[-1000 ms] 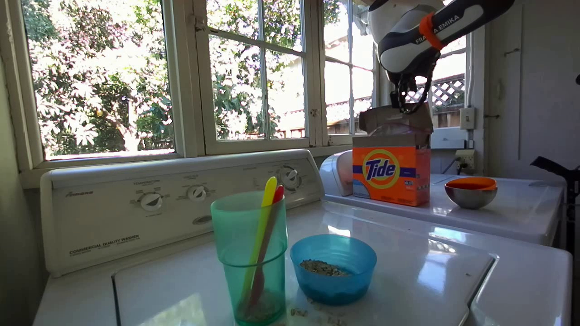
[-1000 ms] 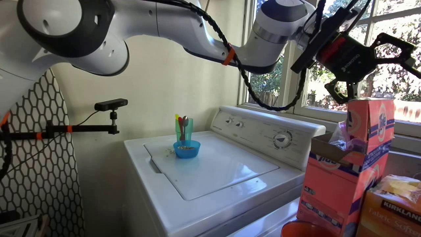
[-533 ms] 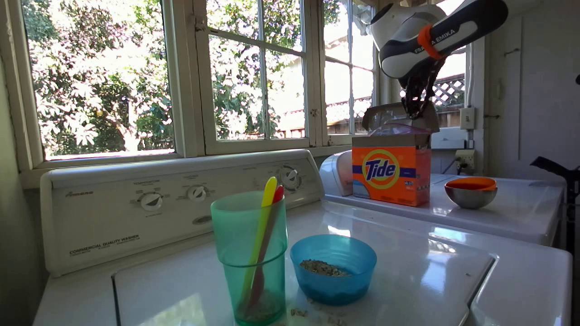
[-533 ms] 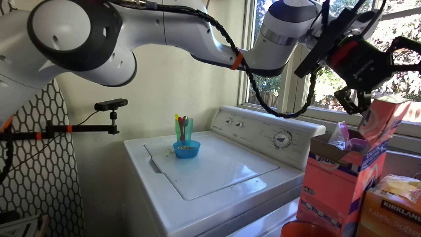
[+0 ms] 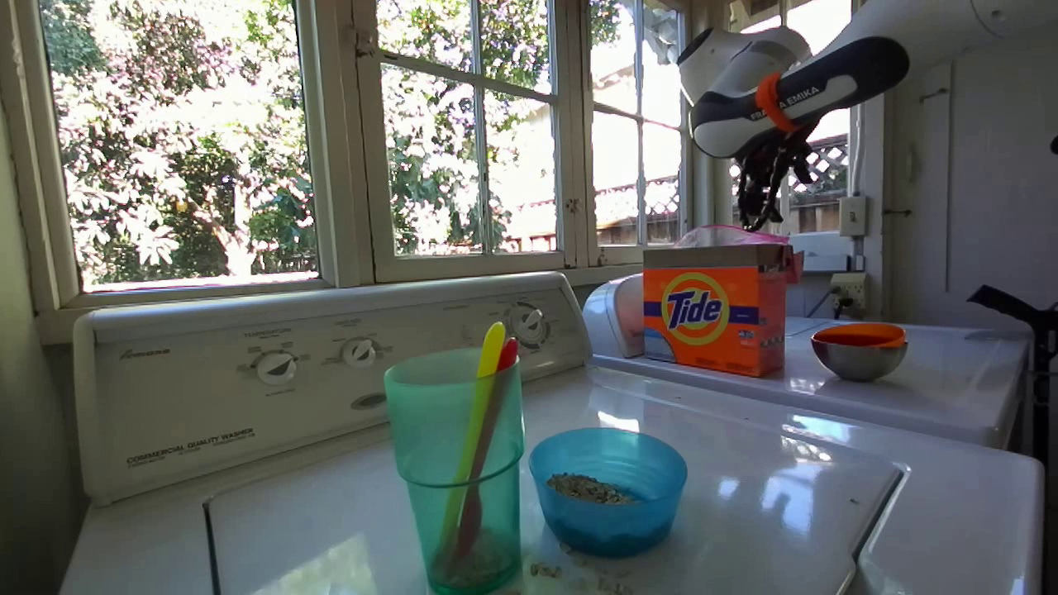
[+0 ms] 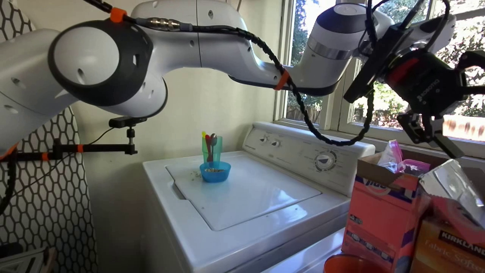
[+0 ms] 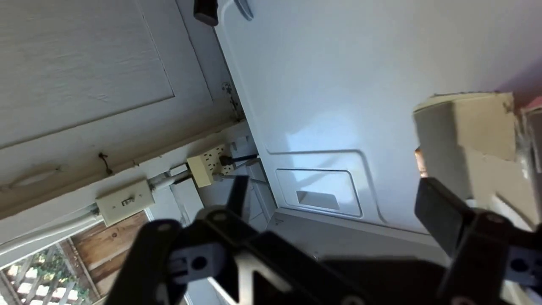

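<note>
While my empty pincer (image 7: 334,195) gapes near grey-lined cardboard lid (image 6: 451,182), orange cardboard Tide box (image 5: 711,314) stands open on white metal appliance top (image 5: 950,355). I judge lid-opening nearly done; next calls for backing clear.

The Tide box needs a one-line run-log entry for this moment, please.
fingers: open, empty | Tide box: upright, open | lid: folded outward, near fingers, contact unclear
</note>
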